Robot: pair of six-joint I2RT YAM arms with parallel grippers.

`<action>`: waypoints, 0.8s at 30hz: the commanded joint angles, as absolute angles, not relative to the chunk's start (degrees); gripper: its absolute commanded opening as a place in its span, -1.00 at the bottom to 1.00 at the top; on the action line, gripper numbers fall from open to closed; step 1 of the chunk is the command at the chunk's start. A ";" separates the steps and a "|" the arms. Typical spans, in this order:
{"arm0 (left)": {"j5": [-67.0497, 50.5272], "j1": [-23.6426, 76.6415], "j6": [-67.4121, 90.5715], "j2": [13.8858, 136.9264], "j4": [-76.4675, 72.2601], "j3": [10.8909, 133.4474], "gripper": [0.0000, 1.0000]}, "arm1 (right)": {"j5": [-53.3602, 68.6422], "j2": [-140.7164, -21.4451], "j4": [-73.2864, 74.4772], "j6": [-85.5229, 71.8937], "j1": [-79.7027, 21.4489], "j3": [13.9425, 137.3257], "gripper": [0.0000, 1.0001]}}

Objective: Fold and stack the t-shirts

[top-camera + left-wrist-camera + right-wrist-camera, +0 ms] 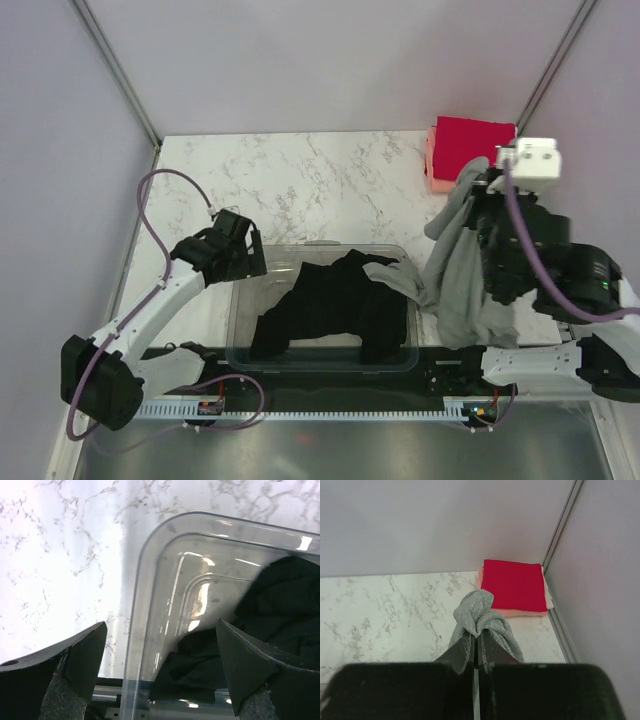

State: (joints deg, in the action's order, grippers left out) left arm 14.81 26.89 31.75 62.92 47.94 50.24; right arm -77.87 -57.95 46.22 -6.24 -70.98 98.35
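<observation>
**Right gripper [477, 639] clamped on the grey tee [465, 280], left gripper [161, 625] spread wide above the bin [233, 300]**

My right fingers were pressed together on a bunched fold of the grey tee, and the cloth puffed out past their tips in a rounded knot. From that pinch the shirt hung down at the right side of the marble table [300, 180]. In the overhead view its long axis ran from the far end, where I held it, back toward my bases at the near edge. One loose part trailed off to the left and reached the right end of the clear bin, lying against the black tee [330, 305]. I could not tell which end of the grey shirt was the collar and which the hem.

My left gripper held nothing. Its two fingers stood well apart over the bin's far left corner, one over bare marble just outside the wall and the other over the inside.

The black tee lay crumpled inside the bin, stretched mostly left to right along the bin's length, with darker lobes sagging toward the near wall.

At the far right corner of the table, against the enclosure walls, the red tee [472, 140] sat folded square on top of the salmon-pink tee [432, 165], whose edge showed along the left and near sides. That stack lay beyond my right fingertips and apart from the grey cloth.
</observation>
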 commanded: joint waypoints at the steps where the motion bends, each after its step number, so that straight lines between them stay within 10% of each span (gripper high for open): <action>1: 10.29 22.86 27.51 65.38 44.83 48.87 0.93 | -78.40 -61.52 47.20 -7.47 -70.84 98.35 -1.00; 7: 4.23 17.14 24.70 72.68 41.40 48.25 0.86 | -73.48 -59.42 47.11 -13.44 -70.58 95.72 -1.00; 9: 1.68 16.35 23.82 74.78 38.85 47.20 0.49 | -73.13 -57.84 47.11 -15.20 -70.58 93.18 -1.00; 11: 1.40 15.56 23.99 76.19 37.97 47.72 -0.57 | -72.69 -56.61 47.11 -16.95 -70.58 91.33 -1.00; 13: 2.55 13.90 24.08 78.13 38.23 49.12 -0.96 | -72.34 -55.02 46.85 -17.93 -70.58 89.30 -1.00; 24: -3.16 -23.54 30.48 80.07 35.16 53.44 -0.96 | -71.63 -50.72 50.54 -25.48 -70.58 84.65 -1.00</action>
State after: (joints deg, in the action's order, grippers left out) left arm -3.68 -16.12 23.92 80.12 38.59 51.64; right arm -72.12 -51.24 50.06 -22.20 -70.67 86.54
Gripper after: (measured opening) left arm 0.219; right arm 0.012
